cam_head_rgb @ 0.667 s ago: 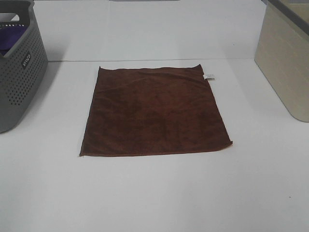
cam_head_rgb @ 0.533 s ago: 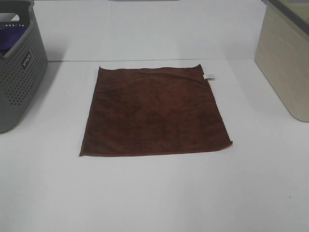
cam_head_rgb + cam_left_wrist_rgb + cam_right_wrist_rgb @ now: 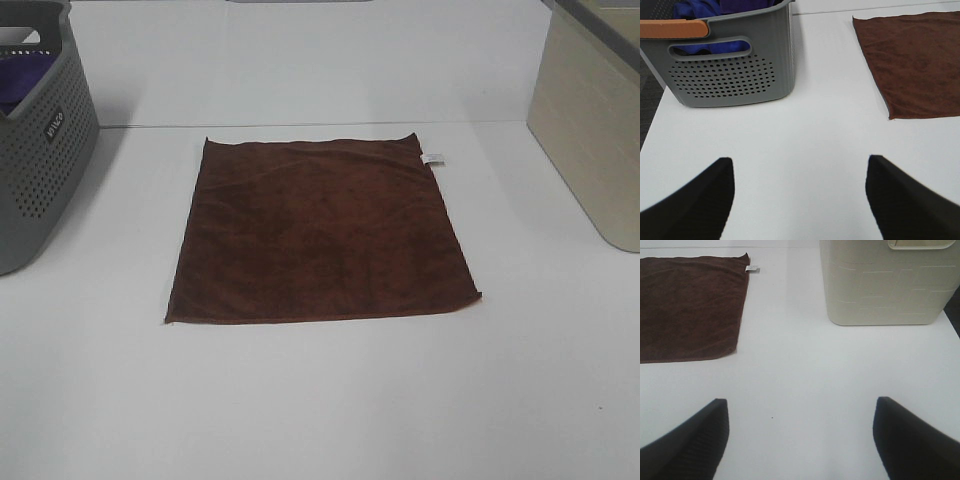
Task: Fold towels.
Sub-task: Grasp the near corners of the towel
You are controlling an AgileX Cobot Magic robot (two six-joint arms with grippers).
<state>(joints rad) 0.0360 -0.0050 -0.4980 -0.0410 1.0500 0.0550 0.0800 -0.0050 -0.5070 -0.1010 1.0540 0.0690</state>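
Brown and square, the cloth towel [image 3: 322,230] lies flat on the white table [image 3: 320,410], between a grey perforated plastic basket [image 3: 45,160] and a beige bin [image 3: 590,130], presumably laid out for folding. It has no clear long axis (white tag [image 3: 432,159] at the far right corner). The left gripper [image 3: 799,200] and right gripper [image 3: 800,440] hang wide open and empty.
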